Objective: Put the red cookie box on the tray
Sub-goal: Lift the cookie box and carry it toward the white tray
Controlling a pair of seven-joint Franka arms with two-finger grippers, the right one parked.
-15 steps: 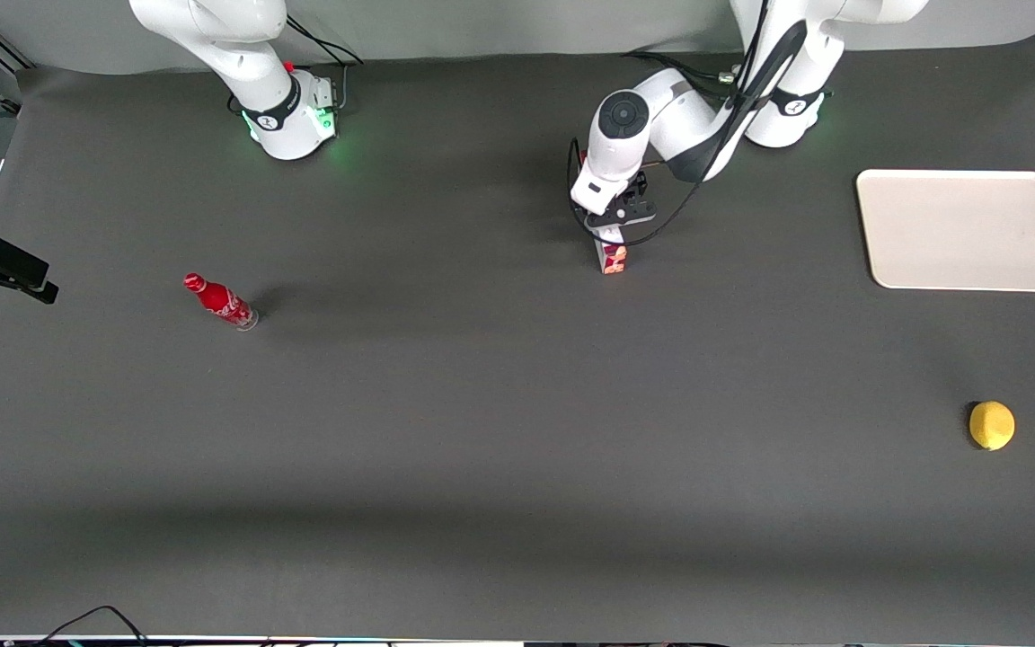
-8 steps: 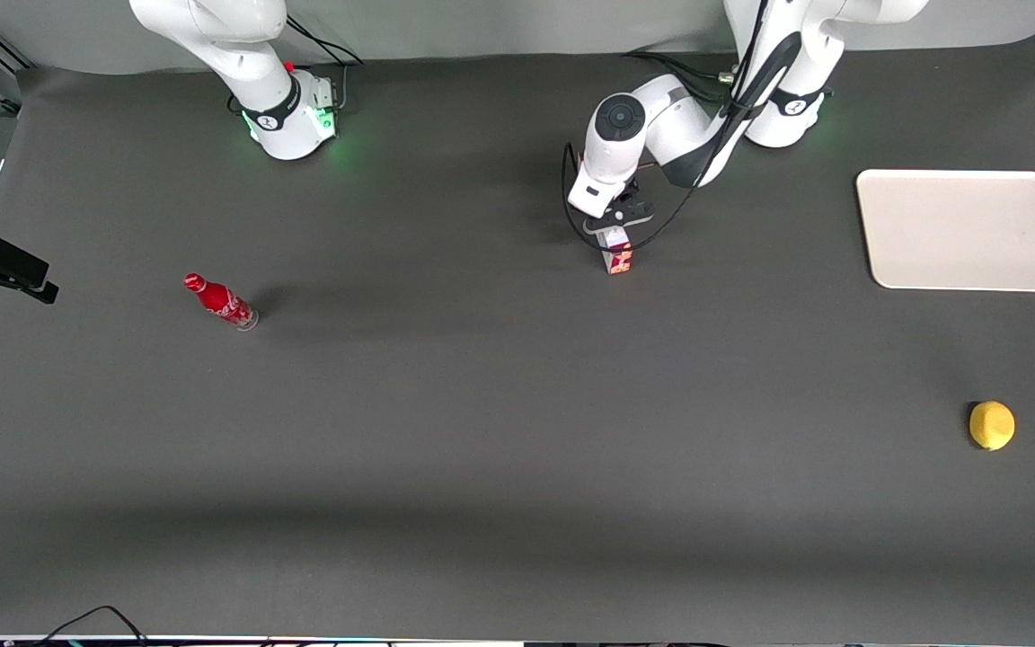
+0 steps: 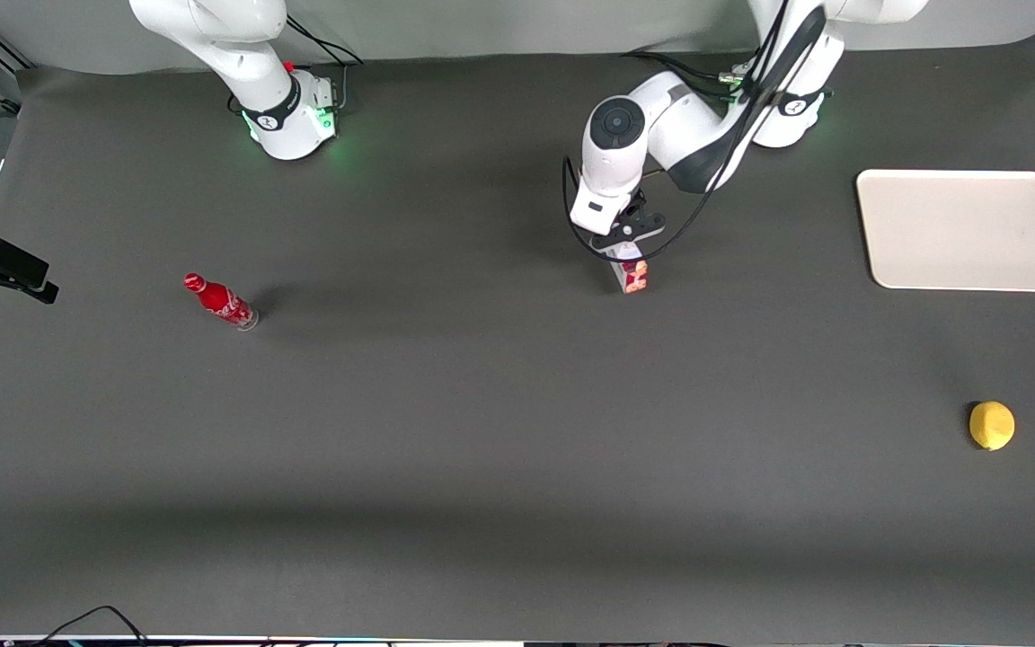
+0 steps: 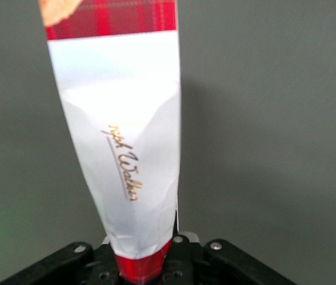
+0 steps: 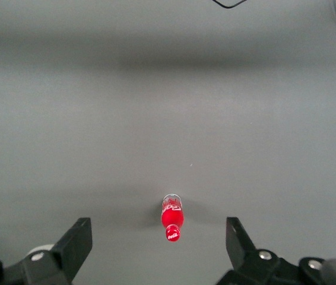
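The left arm's tool [image 3: 630,249] grips the red cookie box [image 3: 633,276] around its middle, its fingers clamped on the cardboard, so the long narrow box sticks out on both sides of it, above the dark table [image 3: 482,431]. In the wrist view the red cookie box [image 4: 120,148] runs away from the tool [image 4: 146,261], white printed side showing. Compared with half a second ago, tool and box have shifted a little toward the front camera and toward the working arm's end of the table, which suggests the carry to the tray [image 3: 967,230] has begun. The tray lies flat and bare, well apart from the box, with open table between and nothing blocking the route. A yellow lemon [image 3: 992,425] sits nearer the front camera than the tray, clear of the likely route. A small red soda bottle [image 3: 220,302] lies toward the parked arm's end.
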